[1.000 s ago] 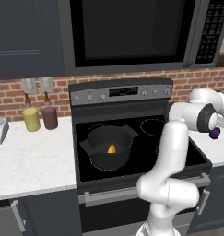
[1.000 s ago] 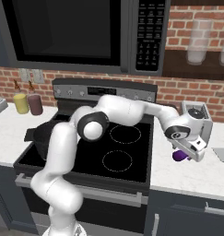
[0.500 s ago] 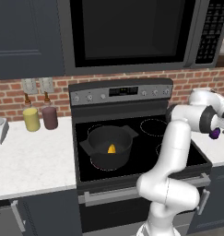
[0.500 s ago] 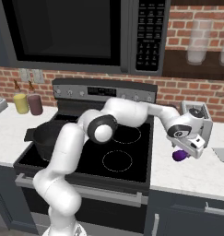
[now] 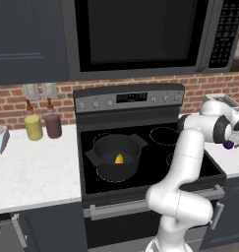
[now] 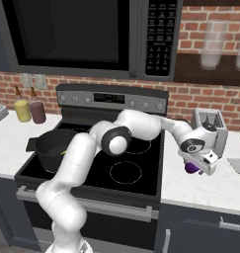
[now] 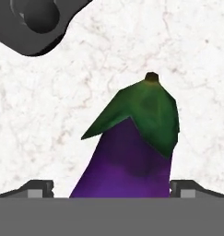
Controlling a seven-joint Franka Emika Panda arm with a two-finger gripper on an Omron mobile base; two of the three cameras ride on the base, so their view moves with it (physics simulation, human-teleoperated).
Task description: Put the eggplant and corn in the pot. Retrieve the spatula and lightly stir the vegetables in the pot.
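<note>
One veggie down, one to go by the look of it: the corn (image 5: 119,158) is sitting inside the pot (image 5: 116,156) on the front-left burner of the stove (image 5: 140,162), so what's left before any stirring is the eggplant (image 7: 132,161). That one's lying on the white counter (image 6: 215,188) right of the stove, about midway between its front and back edges, green cap pointing away from the hand. The gripper (image 6: 203,165) is parked right over it with its fingers spread wide, one tip showing on each side of the purple body, not pinching anything yet. Makes sense to me, straddling the fat part so a squeeze lands on both flanks. It's glossy and rounded though, so I'd guess it could squirt out if the close is off-centre. The toaster (image 6: 209,129) sits just behind, at the counter's back edge.
</note>
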